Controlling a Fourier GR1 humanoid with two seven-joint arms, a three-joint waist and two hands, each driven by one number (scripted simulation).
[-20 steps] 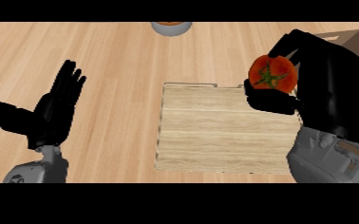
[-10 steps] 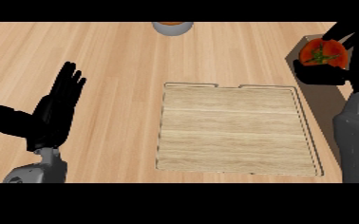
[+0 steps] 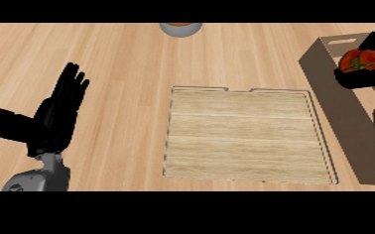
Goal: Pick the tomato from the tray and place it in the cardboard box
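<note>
Round red tomato now above brown cardboard box.
Right hand, curled round it, has cleared the pale wooden tray.

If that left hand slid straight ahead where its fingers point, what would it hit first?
Probably nothing: the left hand points along bare counter, passing well left of the grey bowl, as far as this view shows.
</note>
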